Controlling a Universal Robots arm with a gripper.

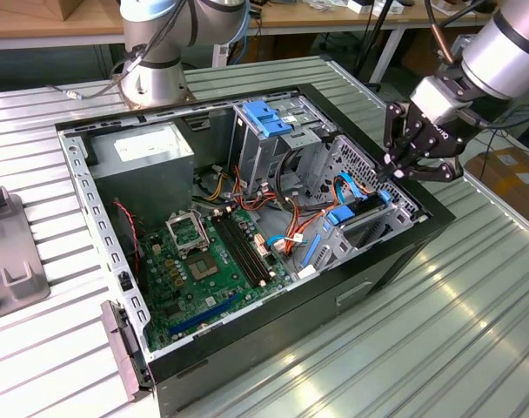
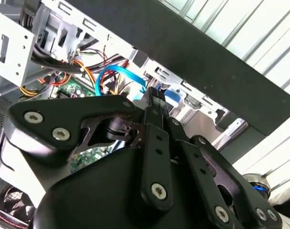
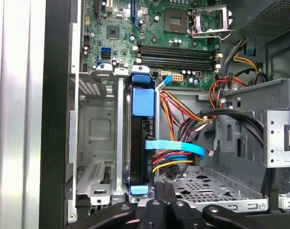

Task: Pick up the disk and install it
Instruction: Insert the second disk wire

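Note:
The disk (image 3: 141,102), a slim drive in a bright blue carrier, stands on edge in the narrow bay of the metal drive cage (image 3: 95,124) at the case's front corner. In the exterior view the disk (image 1: 355,214) sits low in that cage on the exterior view's right. My gripper (image 1: 395,167) hangs just above the case's rim over the cage. Its black fingers (image 3: 160,191) are pressed together, shut on nothing, beside the disk's near end. In the second wrist view the gripper (image 2: 153,98) points down into the case.
The open black computer case (image 1: 369,270) lies on a ribbed metal table (image 1: 438,348). Inside are a green motherboard (image 1: 204,261), a power supply (image 1: 147,148), a broad blue bracket (image 1: 269,117), and a blue cable (image 3: 178,147) among orange and red wires. A grey fixture (image 1: 8,261) stands at the exterior view's left.

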